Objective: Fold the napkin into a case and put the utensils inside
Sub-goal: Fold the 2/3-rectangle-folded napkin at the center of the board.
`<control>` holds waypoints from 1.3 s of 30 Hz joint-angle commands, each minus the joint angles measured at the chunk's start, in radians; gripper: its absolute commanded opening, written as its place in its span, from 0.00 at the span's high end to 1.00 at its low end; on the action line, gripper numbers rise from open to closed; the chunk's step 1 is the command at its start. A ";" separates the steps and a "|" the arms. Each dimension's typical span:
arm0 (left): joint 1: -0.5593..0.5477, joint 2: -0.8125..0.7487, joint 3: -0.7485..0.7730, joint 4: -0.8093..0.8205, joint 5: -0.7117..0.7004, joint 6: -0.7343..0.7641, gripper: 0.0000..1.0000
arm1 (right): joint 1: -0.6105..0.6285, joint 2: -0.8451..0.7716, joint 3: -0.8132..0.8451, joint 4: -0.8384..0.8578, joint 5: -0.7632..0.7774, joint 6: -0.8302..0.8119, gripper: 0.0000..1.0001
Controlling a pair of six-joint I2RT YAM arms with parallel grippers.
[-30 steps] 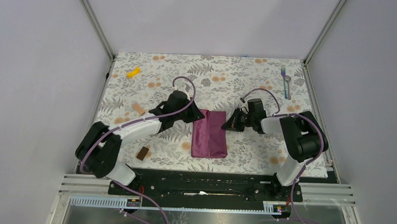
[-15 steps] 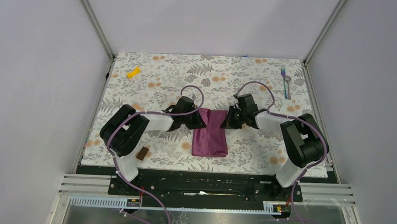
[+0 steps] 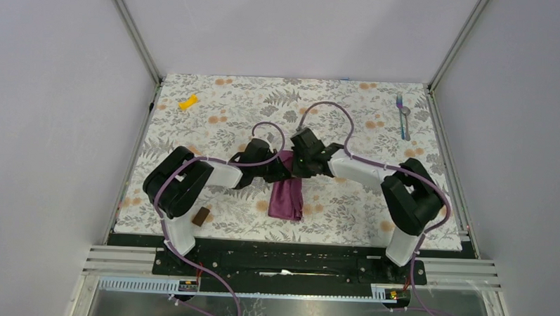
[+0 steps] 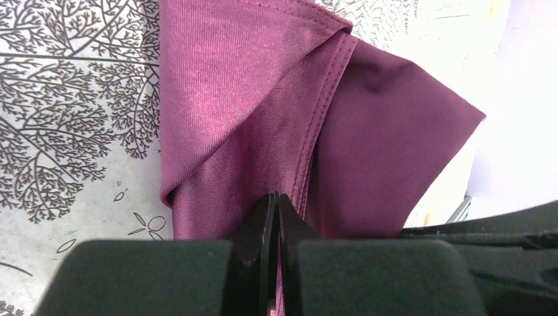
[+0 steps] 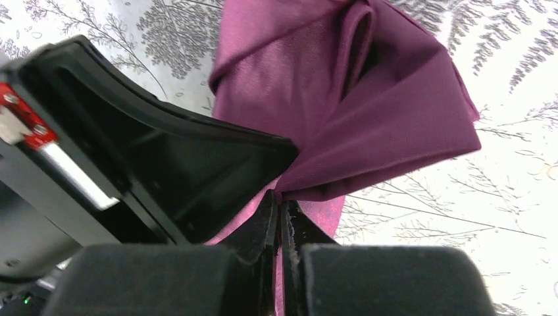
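Note:
The plum-magenta napkin [image 3: 288,197] lies mid-table as a narrow, bunched strip, its far end lifted and creased. My left gripper [image 3: 281,169] is shut on that far end from the left, with cloth pinched between the fingers [image 4: 277,197]. My right gripper [image 3: 296,164] is shut on a fold of the napkin [image 5: 368,112] right beside it, almost touching the left gripper's black body [image 5: 164,164]. In the left wrist view the napkin [image 4: 250,99] shows a hemmed flap folded over. The utensils, a fork and spoon [image 3: 402,117], lie together at the far right of the table.
A small yellow piece [image 3: 188,102] lies at the far left. Near the left arm's base a brown block [image 3: 201,216] sits on the leaf-patterned tablecloth [image 3: 360,210]. Metal frame posts and white walls enclose the table.
The right gripper has carried the napkin's right edge leftward over the cloth to meet the left gripper, narrowing the napkin. The left gripper has closed on the cloth.

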 commanded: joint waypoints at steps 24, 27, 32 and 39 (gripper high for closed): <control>0.093 -0.345 -0.150 -0.149 0.096 0.037 0.61 | 0.115 0.170 0.273 -0.217 0.237 -0.027 1.00; 0.122 -0.343 -0.185 -0.146 0.083 0.041 0.55 | 0.115 0.182 0.281 -0.217 0.222 -0.028 1.00; 0.127 -0.248 -0.187 -0.124 0.067 0.054 0.58 | 0.116 0.194 0.296 -0.216 0.204 -0.023 1.00; 0.119 -0.145 -0.205 -0.030 0.091 0.045 0.77 | 0.123 0.214 0.330 -0.217 0.183 -0.031 1.00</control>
